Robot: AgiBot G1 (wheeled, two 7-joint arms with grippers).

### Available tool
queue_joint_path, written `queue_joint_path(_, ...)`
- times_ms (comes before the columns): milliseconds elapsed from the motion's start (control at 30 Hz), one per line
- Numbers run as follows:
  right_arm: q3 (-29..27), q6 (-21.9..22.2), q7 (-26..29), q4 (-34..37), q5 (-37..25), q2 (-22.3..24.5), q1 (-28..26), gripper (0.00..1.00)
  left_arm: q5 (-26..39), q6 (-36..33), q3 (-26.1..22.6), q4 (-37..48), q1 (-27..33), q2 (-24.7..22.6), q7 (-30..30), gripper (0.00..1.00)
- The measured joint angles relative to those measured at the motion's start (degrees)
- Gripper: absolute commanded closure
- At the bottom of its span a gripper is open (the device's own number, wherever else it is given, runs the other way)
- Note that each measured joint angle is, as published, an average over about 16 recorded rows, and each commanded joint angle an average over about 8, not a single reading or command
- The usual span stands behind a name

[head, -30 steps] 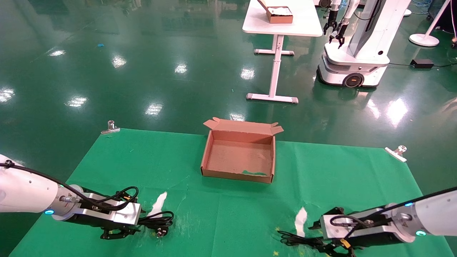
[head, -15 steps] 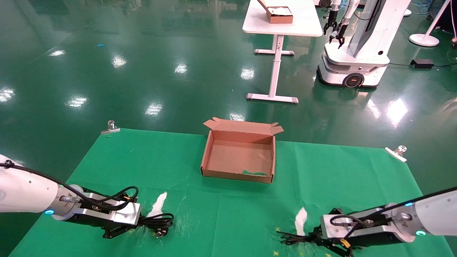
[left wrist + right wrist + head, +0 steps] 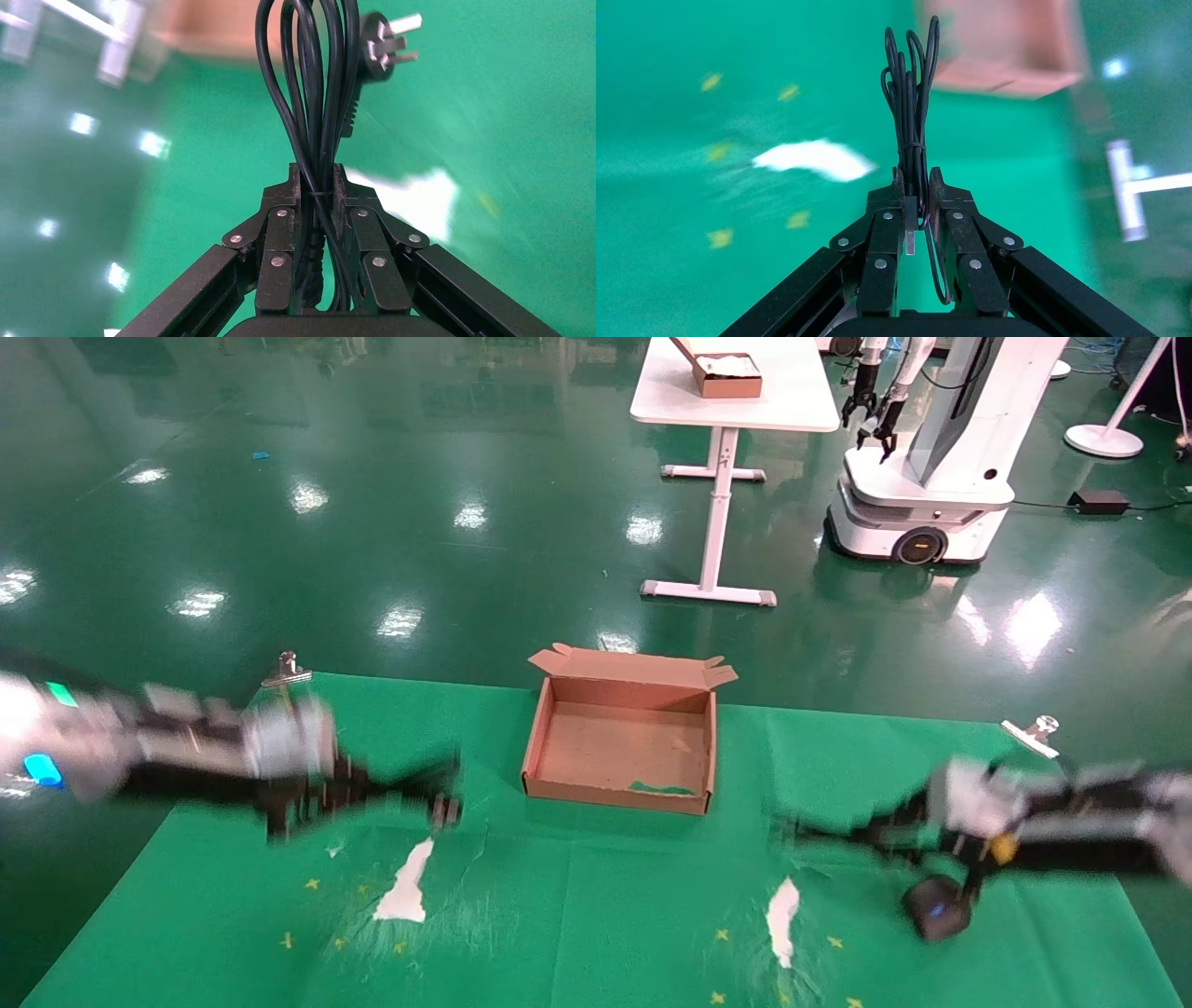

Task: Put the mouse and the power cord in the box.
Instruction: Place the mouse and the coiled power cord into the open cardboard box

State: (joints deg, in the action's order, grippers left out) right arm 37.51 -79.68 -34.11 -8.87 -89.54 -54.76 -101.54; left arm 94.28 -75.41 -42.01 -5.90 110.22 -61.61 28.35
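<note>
The mouse (image 3: 937, 907) hangs just above the green cloth (image 3: 596, 896) at the right, below the right gripper (image 3: 843, 828), which is clamped on the mouse's bundled thin cable (image 3: 912, 105); in the right wrist view the two fingers (image 3: 936, 189) press against the tied bundle from both sides, and its loops stick out past the tips. The cord (image 3: 316, 91) is pinched in the left gripper (image 3: 316, 184), whose fingers close on the gathered thick loops, with the pronged plug (image 3: 383, 48) at the far end of the bundle showing its metal pins. In the head view the left gripper (image 3: 391, 791) is raised over the left part of the cloth, the cord (image 3: 424, 789) reaching out from it toward the box (image 3: 559, 728), though that arm is smeared and the details are hard to read. The box sits open at the middle of the far edge of the cloth, between the two arms and apart from both, its lid flap folded back and a green smear on its floor near the front wall. Two white scuffed patches (image 3: 406, 892) mark the cloth nearer the robot. Metal clips (image 3: 287, 669) hold the cloth's far corners. Beyond, on the glossy green floor, stand a white table (image 3: 736, 393) carrying a smaller box (image 3: 728, 374), and another white robot (image 3: 922, 467) beside it.
</note>
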Motion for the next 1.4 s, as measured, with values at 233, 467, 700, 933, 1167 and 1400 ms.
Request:
queue_joint_path(233, 0.0, 2.3, 4.9, -2.6, -0.4, -4.8, -6.8, 1.0, -4.7, 2.0, 3.5, 1.2, 8.8, -2.4, -6.2, 1.0)
queue_joint_path(467, -0.1, 13.1, 6.6, -1.3, -0.6, -14.8, -7.8, 1.0, -6.8, 6.0, 5.1, 2.4, 13.5, -5.5, -8.9, 1.0)
queue_joint_path(700, -0.7, 25.5, 5.1, -1.3, 1.7, -21.7, -4.9, 1.0, -6.5, 5.2, 4.9, 4.1, 14.3, -5.2, -8.8, 1.0)
queue_joint_path(933, -0.1, 31.8, 5.1, -4.9, 5.7, -23.7, -3.2, 1.0, -5.1, 0.8, 3.9, 6.1, 13.6, -2.5, -8.9, 1.0)
queue_joint_path(1167, 2.2, 32.9, 7.8, -7.3, 10.4, -23.7, -1.3, 1.0, -4.3, -1.5, 3.3, 6.8, 13.2, -0.4, -9.0, 1.0)
queue_joint_path(1400, 4.9, 34.3, 11.3, -6.4, 14.6, -23.6, 3.3, 1.0, -3.8, -2.1, 3.0, 6.7, 13.2, 0.7, -8.9, 1.0)
